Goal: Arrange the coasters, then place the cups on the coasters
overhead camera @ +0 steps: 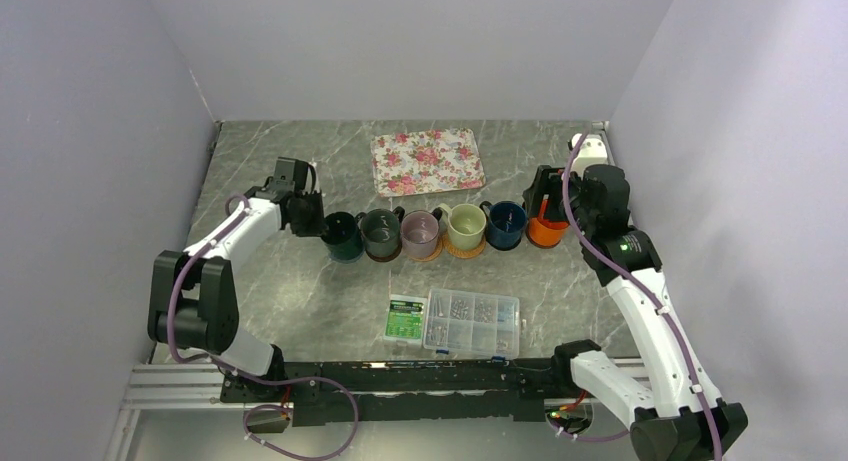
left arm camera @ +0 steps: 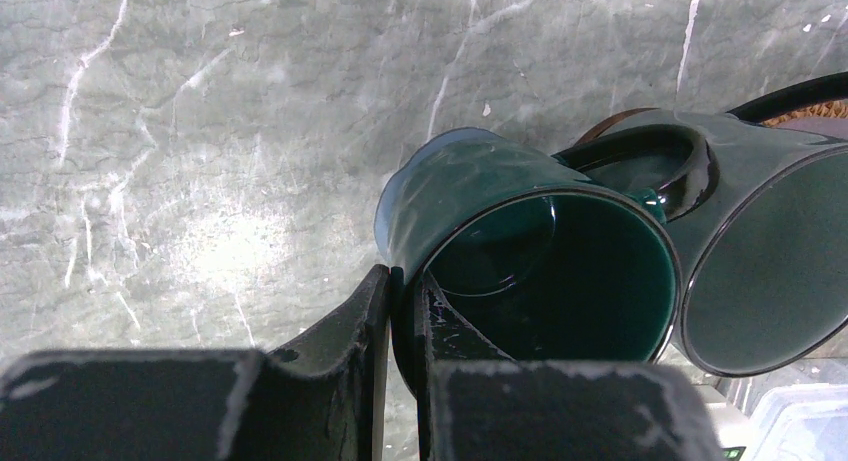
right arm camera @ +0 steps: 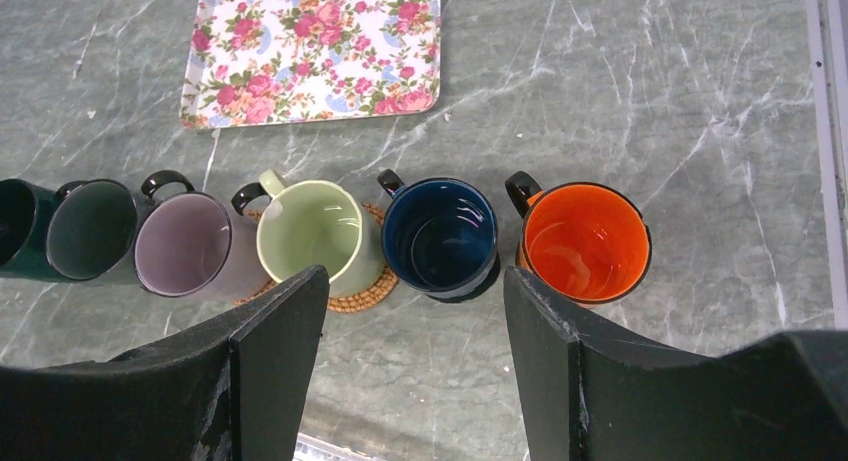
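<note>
Nearly done, by our read. All six cups stand in one row on the surface (overhead camera: 300, 301), along the near side of the floral tray (overhead camera: 428, 161).
- In front of the tray: pale green cup (overhead camera: 465, 224), mauve cup (overhead camera: 420, 231) and grey-green cup (overhead camera: 380, 231).
- Past the tray's right corner: navy cup (overhead camera: 505, 224), then orange cup (overhead camera: 545, 229).
- Past the tray's left corner: teal cup (left arm camera: 540, 261), ending the row.

Coasters: we see a woven coaster (right arm camera: 362, 299) under the pale green cup and a dark coaster (overhead camera: 385, 255) under the grey-green one. Edges seem to peek out under the mauve, navy and orange cups. Around the teal cup the left wrist view shows the edge of a blue-grey coaster.

Left claw (left arm camera: 402, 286) is clenched on the teal cup's wall, one finger inside and one outside. We judge this last cup to be the step in hand: seat it, then let go. Right claw (right arm camera: 412, 276) is released and empty, hanging above the row off the tray's right side.

In the way: the teal cup's handle sits right against the grey-green cup, so there is little room at that end. The parts box (overhead camera: 472, 323) and green card (overhead camera: 405, 318) lie on the near side of the row, well apart from the tray, and block nothing.
</note>
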